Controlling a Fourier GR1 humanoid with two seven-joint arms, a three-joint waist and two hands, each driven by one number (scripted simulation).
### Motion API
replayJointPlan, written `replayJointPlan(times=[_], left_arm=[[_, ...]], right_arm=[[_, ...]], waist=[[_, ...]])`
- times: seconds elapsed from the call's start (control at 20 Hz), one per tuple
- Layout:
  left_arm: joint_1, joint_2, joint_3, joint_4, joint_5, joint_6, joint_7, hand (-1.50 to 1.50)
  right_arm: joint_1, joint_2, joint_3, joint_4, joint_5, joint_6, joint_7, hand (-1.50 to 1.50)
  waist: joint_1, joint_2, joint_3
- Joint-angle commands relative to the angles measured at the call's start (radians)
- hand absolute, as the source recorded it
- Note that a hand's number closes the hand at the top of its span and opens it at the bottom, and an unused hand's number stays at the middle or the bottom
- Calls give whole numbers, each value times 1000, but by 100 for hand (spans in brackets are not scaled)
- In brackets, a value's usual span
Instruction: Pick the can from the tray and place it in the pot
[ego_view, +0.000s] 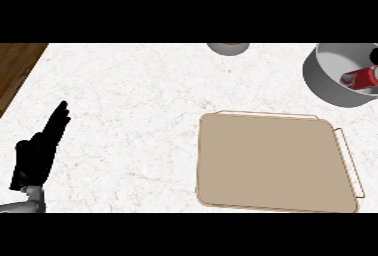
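Can (359, 78) lies tilted inside the pot (325, 82) at the table's (133, 90) far right, tray (273, 165) bare, left hand (40, 150) resting open, holding nothing; the barely visible right hand might nudge the pot while withdrawing.

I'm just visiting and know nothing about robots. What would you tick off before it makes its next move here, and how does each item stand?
1. Can inside the pot: ok, it lies there on its side.
2. Tray free of the can: ok.
3. Left hand resting open at the left edge, holding nothing: ok.
4. Right hand's whereabouts: at the pot, a fingertip shows by the can.
5. Pot standing fully on the counter: cannot tell, the view's right edge cuts it.
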Motion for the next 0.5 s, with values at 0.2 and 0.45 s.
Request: replayJointPlan(times=[0.2,0.45], left_arm=[[-21,7,1,-18,2,-7,25,0],[-26,12,11,-4,6,-10,30,0]], right_arm=[[0,-34,-110,28,-112,26,-135,-150],[2,-2,-183,-33,-192,-75,-271,-150]], waist=[[17,6,2],[3,-2,3]])
